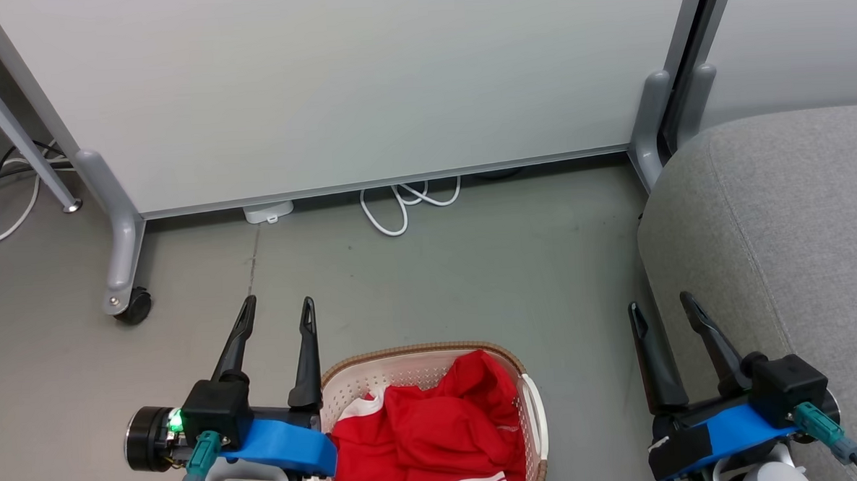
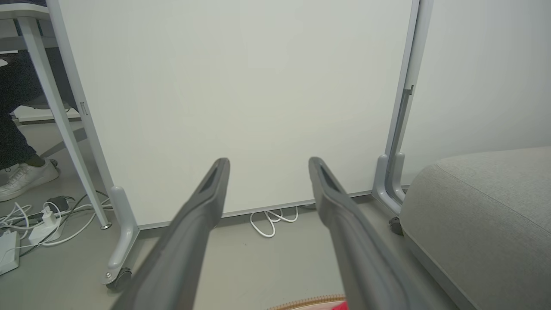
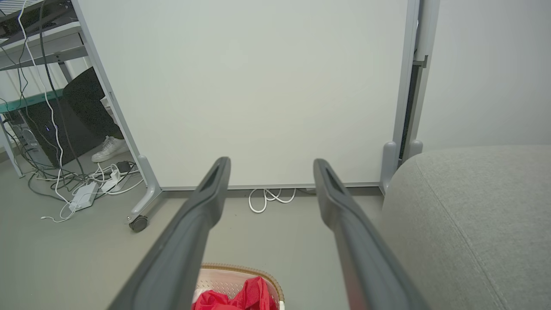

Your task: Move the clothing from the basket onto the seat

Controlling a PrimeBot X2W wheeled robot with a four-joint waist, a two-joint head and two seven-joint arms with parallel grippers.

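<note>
Near the seat (image 1: 783,239), basket (image 1: 405,370) on floor (image 1: 473,267), clothing (image 1: 437,428) inside

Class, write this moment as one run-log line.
clothing: in basket | seat: right of basket | left gripper: open | right gripper: open

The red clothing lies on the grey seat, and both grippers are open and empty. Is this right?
No. The head view shows the clothing in the basket, not on the seat. The left gripper and right gripper are indeed open and empty.

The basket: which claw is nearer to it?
Left. The left claw hovers beside the basket, at its left rim; the right claw is apart, by the seat.
</note>
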